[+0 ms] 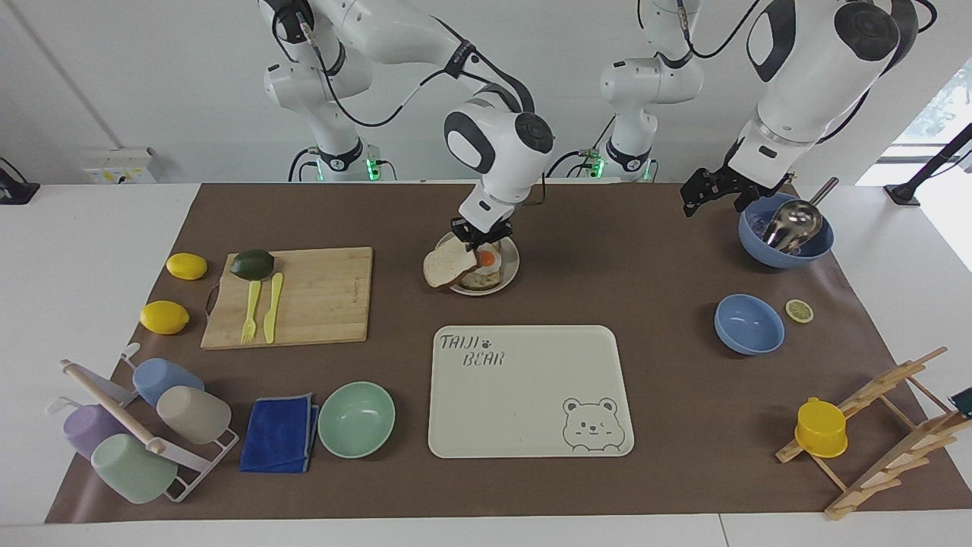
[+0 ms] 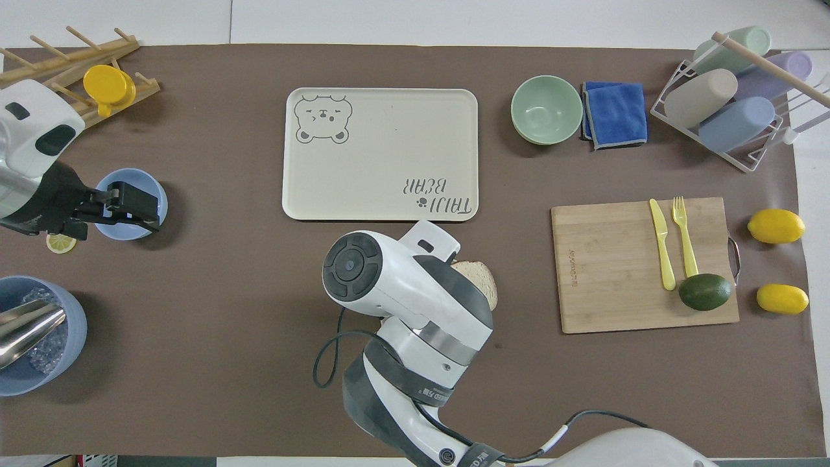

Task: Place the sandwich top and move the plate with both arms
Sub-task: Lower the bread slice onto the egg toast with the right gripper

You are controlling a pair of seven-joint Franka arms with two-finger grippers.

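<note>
My right gripper (image 1: 477, 241) is shut on the sandwich top (image 1: 449, 266), a plain bread slice, held tilted over the edge of the plate (image 1: 511, 267) on the cutting board's side. The plate holds a toast slice with a fried egg (image 1: 486, 260). In the overhead view the right arm's wrist hides the plate, and only a corner of the sandwich top (image 2: 485, 280) shows. My left gripper (image 1: 689, 202) waits open and empty in the air beside the blue bowls at the left arm's end; it also shows in the overhead view (image 2: 144, 207).
The cream bear tray (image 1: 531, 425) lies farther from the robots than the plate. A cutting board (image 1: 319, 304) bears an avocado, fork and knife. A mint bowl (image 1: 356, 419), blue cloth, cup rack, two lemons, blue bowls (image 1: 749, 324) and a wooden rack stand around.
</note>
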